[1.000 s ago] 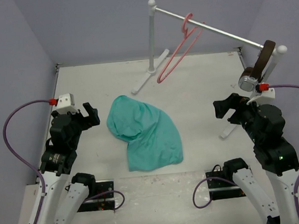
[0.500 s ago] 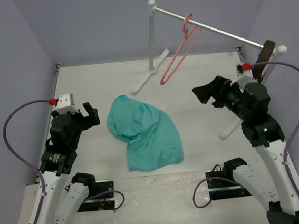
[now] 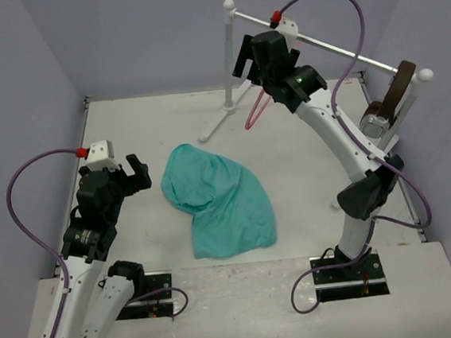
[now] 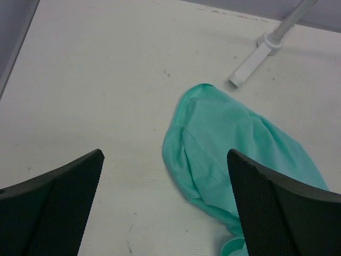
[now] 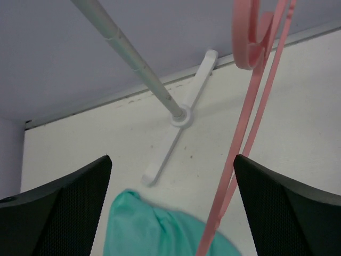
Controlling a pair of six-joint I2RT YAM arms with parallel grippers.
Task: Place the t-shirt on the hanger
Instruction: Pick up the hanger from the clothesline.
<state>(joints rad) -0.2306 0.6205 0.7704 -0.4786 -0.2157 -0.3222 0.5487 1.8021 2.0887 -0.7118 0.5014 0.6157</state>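
The teal t-shirt (image 3: 216, 198) lies crumpled on the table's middle; it also shows in the left wrist view (image 4: 240, 133) and the right wrist view (image 5: 154, 234). The pink hanger (image 3: 254, 112) hangs from the rack rod, mostly hidden behind my right arm; in the right wrist view the hanger (image 5: 250, 122) hangs just inside the right finger. My right gripper (image 3: 244, 60) is raised by the rod, open and empty (image 5: 173, 160). My left gripper (image 3: 138, 171) hovers left of the shirt, open and empty (image 4: 165, 160).
The silver rack rod (image 3: 342, 50) runs from a white post (image 3: 229, 53) to the right; its white feet (image 3: 221, 120) rest on the table. A brown and silver object (image 3: 386, 109) hangs at the rod's right end. Purple walls close in on three sides.
My right arm has risen from the right side of the table and swung up and left to the rack, beside the hanger. The left arm and shirt have not moved.
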